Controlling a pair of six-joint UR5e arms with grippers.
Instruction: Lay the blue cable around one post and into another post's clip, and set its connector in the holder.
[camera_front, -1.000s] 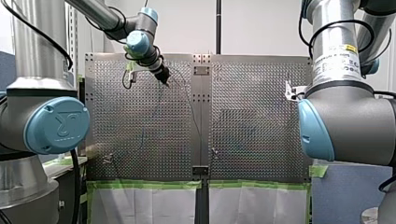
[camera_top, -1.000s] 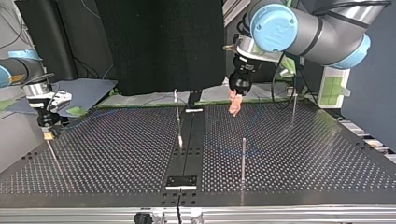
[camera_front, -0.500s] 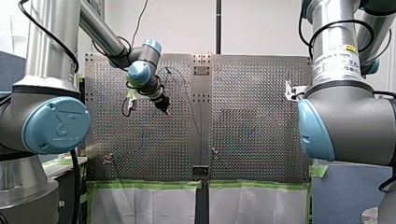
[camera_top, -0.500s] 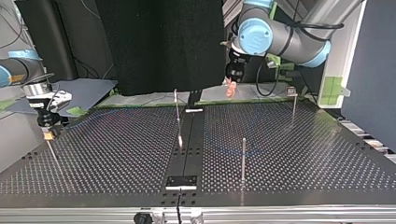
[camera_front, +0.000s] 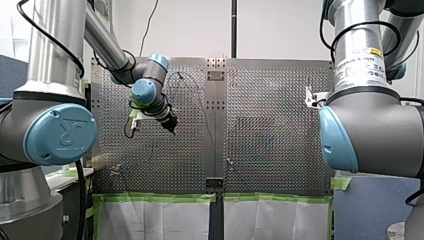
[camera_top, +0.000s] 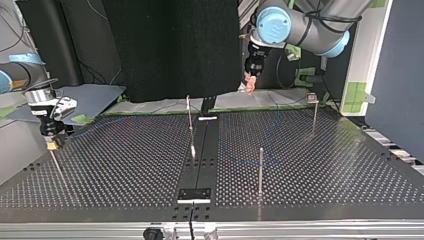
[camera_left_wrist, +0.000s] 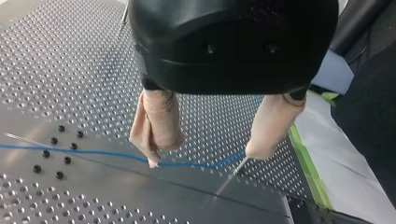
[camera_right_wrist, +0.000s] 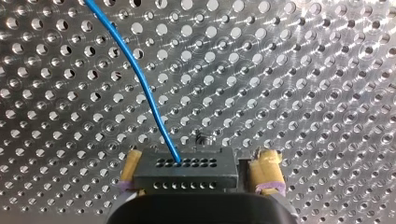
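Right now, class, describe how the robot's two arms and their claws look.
My left arm and my right arm are grey tubes with pale blue joint caps and black cables; the right bears a white label. My left claw is black with beige-wrapped fingers; my right claw has yellow pads.

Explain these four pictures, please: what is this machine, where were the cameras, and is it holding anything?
These are two grey robot arms with blue joints at a perforated metal table. One camera looks from behind them, one faces them, and one rides on each wrist. Thin metal posts stand on the table, and a thin blue cable lies across it. My right gripper clamps the cable's black connector; my left gripper hangs open above the cable.
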